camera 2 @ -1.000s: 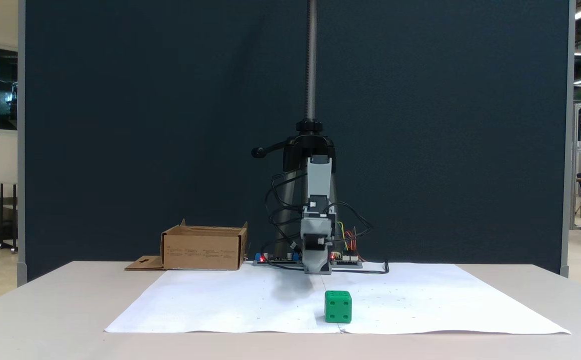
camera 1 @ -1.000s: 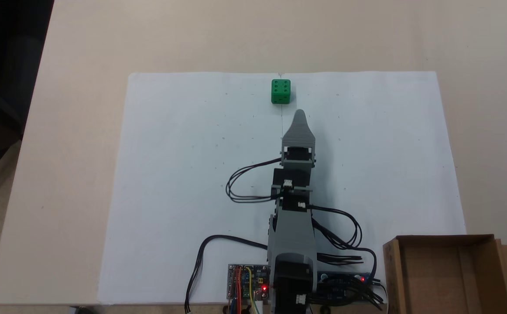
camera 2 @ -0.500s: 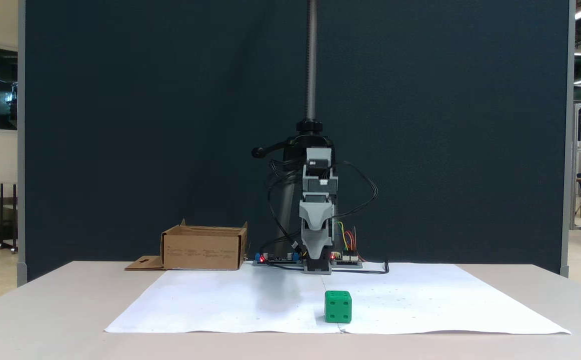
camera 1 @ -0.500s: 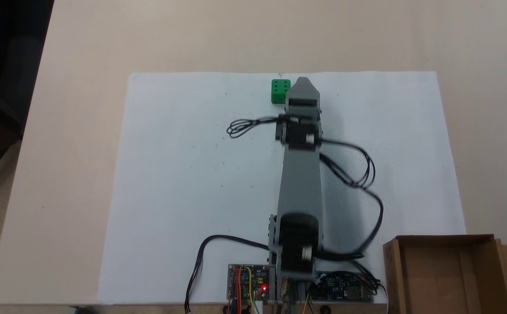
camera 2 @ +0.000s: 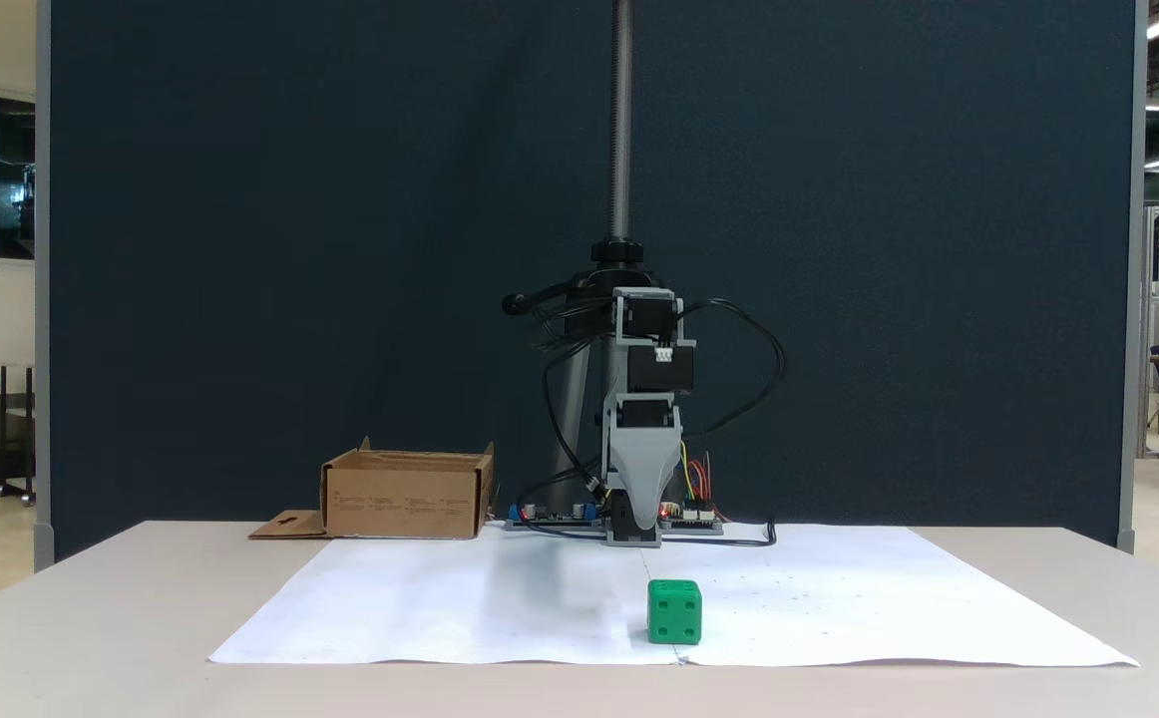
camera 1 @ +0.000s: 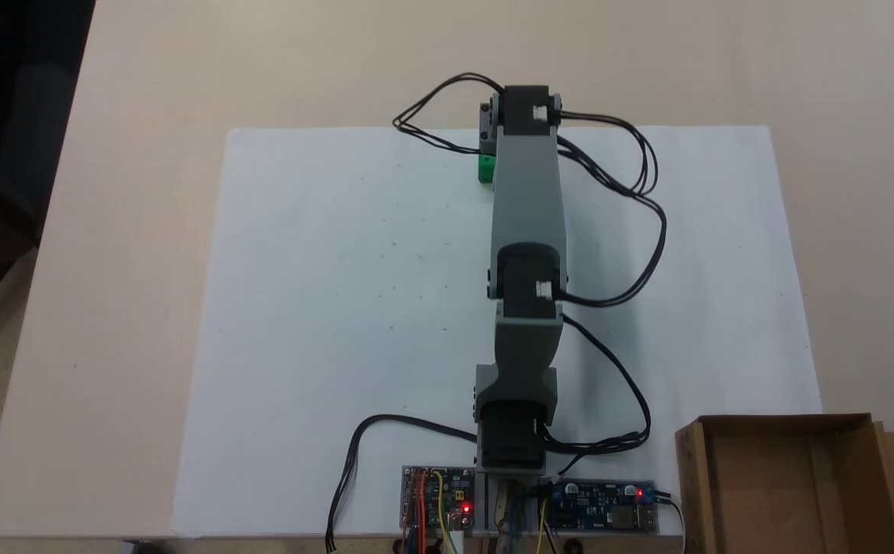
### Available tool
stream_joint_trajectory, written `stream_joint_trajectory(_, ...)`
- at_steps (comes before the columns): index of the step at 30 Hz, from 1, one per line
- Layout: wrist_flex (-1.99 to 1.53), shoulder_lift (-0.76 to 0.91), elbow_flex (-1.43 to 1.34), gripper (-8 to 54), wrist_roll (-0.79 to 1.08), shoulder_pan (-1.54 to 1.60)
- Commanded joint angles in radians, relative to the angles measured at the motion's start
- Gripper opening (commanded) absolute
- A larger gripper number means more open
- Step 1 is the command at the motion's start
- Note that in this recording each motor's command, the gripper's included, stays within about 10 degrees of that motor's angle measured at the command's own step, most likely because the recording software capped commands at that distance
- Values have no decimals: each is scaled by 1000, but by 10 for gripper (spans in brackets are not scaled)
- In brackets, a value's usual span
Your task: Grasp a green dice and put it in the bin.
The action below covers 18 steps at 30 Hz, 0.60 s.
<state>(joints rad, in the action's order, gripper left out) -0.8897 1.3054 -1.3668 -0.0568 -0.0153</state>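
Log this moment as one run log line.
phase: reaching | claw: above table, state unclear | green dice: on paper, ungrasped | bin: empty

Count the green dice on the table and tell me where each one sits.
1. The green dice sits on the white paper near its far edge from the arm's base, mostly covered by the arm in the top-down fixed view. No others visible; the arm could hide something small.

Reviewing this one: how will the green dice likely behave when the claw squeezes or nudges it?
The green dice looks like a rigid plastic cube, so it probably won't deform. Resting flat on the white paper, it should slide rather than roll. Its smooth faces may slip if pinched off-centre.
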Motion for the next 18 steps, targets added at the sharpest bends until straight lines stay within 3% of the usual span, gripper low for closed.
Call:
stream_joint_trajectory(1, -165, -20, 89, 405, -92, 12)
stream_joint_trajectory(18, -262, -319, 476, 405, -115, 54)
